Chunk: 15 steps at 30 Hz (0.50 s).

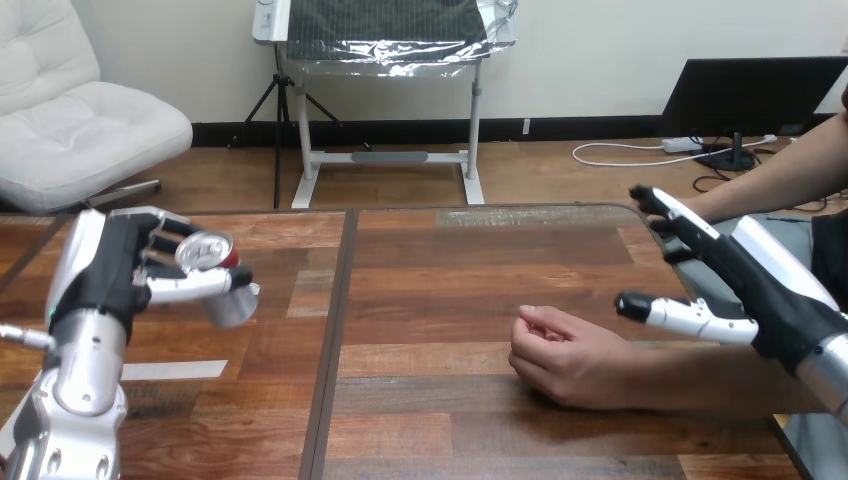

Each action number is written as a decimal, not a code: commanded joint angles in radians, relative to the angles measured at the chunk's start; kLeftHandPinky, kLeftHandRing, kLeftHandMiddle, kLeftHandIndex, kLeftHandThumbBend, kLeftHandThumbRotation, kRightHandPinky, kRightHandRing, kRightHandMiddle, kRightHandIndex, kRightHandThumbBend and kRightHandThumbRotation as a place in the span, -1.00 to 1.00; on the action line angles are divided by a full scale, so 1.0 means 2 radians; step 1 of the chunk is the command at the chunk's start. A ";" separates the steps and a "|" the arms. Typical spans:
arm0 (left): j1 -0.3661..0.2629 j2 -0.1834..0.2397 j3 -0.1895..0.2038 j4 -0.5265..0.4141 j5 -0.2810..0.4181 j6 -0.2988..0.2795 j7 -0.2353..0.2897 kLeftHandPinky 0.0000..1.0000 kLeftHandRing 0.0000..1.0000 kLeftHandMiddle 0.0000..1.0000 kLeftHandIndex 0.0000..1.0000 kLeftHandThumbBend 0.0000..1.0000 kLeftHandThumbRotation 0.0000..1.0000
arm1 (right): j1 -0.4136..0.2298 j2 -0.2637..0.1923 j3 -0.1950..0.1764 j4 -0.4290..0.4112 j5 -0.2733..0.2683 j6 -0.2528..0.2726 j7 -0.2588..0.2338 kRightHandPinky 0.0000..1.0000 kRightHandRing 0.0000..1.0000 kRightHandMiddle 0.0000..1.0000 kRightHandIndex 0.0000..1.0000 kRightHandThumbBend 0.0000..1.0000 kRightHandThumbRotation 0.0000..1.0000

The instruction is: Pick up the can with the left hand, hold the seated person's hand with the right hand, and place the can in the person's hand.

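Observation:
A silver can (pixel 214 275) with a red patch near its top lies tilted in my left hand (pixel 125 265), whose fingers and thumb curl round it, raised above the table's left part. The person's hand (pixel 560 355) rests on the wooden table (pixel 440 260) right of centre, fingers loosely curled, the forearm running off to the right. My right hand (pixel 745 285) hovers open above that forearm, fingers straight and pointing up-left, thumb spread toward the person's hand, apart from it.
A dark seam (pixel 335 340) runs front to back between two tabletops. A pale strip of tape (pixel 175 370) lies on the left tabletop beside my left forearm. The person's other arm (pixel 790 170) shows at the far right above the table's edge.

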 commanded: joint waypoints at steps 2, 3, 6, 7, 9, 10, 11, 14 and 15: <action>-0.031 0.007 0.012 -0.081 -0.012 -0.008 -0.007 -0.23 -0.07 0.01 0.04 0.25 -1.00 | -0.076 -0.035 0.027 0.044 -0.029 -0.019 -0.008 0.61 0.91 0.98 0.98 1.00 0.44; -0.031 0.008 0.012 -0.085 -0.013 -0.008 -0.009 -0.23 -0.07 0.01 0.04 0.25 -1.00 | -0.079 -0.038 0.030 0.050 -0.032 -0.023 -0.008 0.62 0.91 0.98 0.98 1.00 0.42; -0.031 0.009 0.012 -0.097 -0.013 -0.001 -0.013 -0.25 -0.09 -0.01 0.03 0.25 -1.00 | -0.090 -0.047 0.040 0.068 -0.042 -0.030 -0.005 0.63 0.93 0.97 0.97 1.00 0.37; -0.031 0.009 0.012 -0.100 -0.013 0.001 -0.015 -0.25 -0.10 -0.01 0.03 0.25 -1.00 | -0.093 -0.048 0.043 0.072 -0.044 -0.031 -0.005 0.63 0.93 0.97 0.97 1.00 0.36; -0.031 0.010 0.012 -0.109 -0.014 0.002 -0.018 -0.26 -0.11 -0.01 0.03 0.25 -1.00 | -0.099 -0.054 0.050 0.083 -0.050 -0.032 0.000 0.64 0.94 0.96 0.97 1.00 0.33; -0.031 0.009 0.013 -0.111 -0.014 0.003 -0.019 -0.27 -0.12 -0.02 0.03 0.25 -1.00 | -0.102 -0.055 0.052 0.087 -0.051 -0.032 0.001 0.64 0.94 0.96 0.97 1.00 0.32; -0.032 0.009 0.013 -0.116 -0.015 0.005 -0.021 -0.28 -0.12 -0.02 0.03 0.25 -1.00 | -0.105 -0.058 0.056 0.092 -0.054 -0.032 0.005 0.64 0.95 0.96 0.97 1.00 0.30; -0.034 0.008 0.013 -0.127 -0.014 0.013 -0.024 -0.29 -0.13 -0.03 0.02 0.25 -1.00 | -0.113 -0.065 0.067 0.106 -0.063 -0.036 0.011 0.71 0.95 0.95 0.97 1.00 0.29; -0.034 0.007 0.013 -0.131 -0.014 0.018 -0.025 -0.29 -0.14 -0.03 0.02 0.25 -1.00 | -0.116 -0.067 0.070 0.111 -0.066 -0.038 0.011 0.74 0.95 0.95 0.97 1.00 0.30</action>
